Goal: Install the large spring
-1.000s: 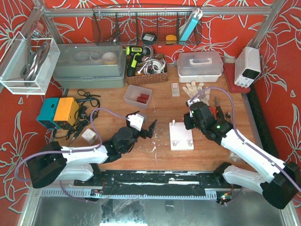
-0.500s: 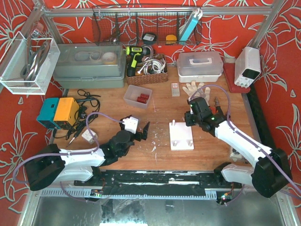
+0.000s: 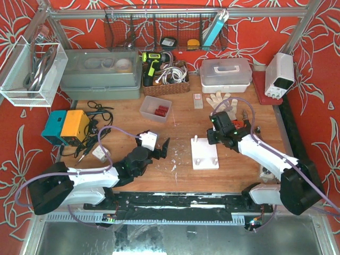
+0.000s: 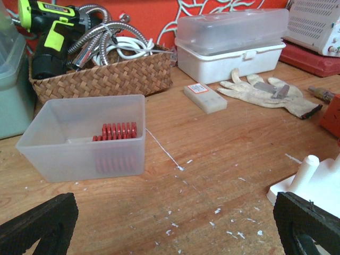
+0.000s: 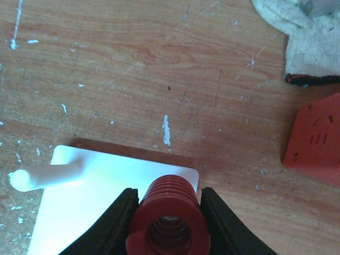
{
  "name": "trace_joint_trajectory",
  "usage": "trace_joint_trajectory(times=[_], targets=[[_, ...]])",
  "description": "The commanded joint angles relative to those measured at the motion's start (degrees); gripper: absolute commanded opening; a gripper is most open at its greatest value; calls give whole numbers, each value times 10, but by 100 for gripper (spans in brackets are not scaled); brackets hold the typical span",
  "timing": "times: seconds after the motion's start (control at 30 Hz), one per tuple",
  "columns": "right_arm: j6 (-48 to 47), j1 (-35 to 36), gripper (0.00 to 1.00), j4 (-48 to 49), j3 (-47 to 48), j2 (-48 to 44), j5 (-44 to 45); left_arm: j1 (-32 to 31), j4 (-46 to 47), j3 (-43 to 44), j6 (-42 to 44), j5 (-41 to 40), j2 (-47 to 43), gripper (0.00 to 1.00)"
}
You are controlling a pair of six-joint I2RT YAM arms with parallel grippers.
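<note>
**Status change.** Compared with the top view of one second ago, the right arm has folded in. Its forearm now runs less steeply from the base, and the right gripper sits at the far right corner of the white base plate. Over the last half second it has dropped slightly toward the plate. The left gripper has pulled back a little to the left and has not shifted in the last half second.

**Finger state.**
- Right: both fingers are closed on the large red spring, one on each side of its coils. The bore faces the wrist camera.
- Left: the fingers are spread wide and hold nothing. They point toward the clear plastic bin, which holds further red springs.

**Spring location.** The spring is in the right gripper, above the far right edge of the base plate. It stands well apart from the white peg at the plate's far left corner. Whether a peg lies under the bore cannot be told.

**Meaning for the task.** Transport appears complete and alignment is in hand. The spring does not look seated yet. The next move likely calls for a straight descent with the bore centred, since a tilted coil may catch on a peg tip.
</note>
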Motion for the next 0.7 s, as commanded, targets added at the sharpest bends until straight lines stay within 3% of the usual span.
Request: trace_joint_trajectory(times=[0.0,0.17,0.4,0.67], targets=[[6,-2,4,31,-14,16,6,4,10,8,-5,-11,-3,100],[15,-2,17,51,-13,39,-4,4,11,9,-5,-11,-1,100],[20,-2,47,31,3,50,11,5,8,9,-5,-17,0,100],[13,-2,70,-49,52,-19,0,14,-12,25,-14,-17,16,100]])
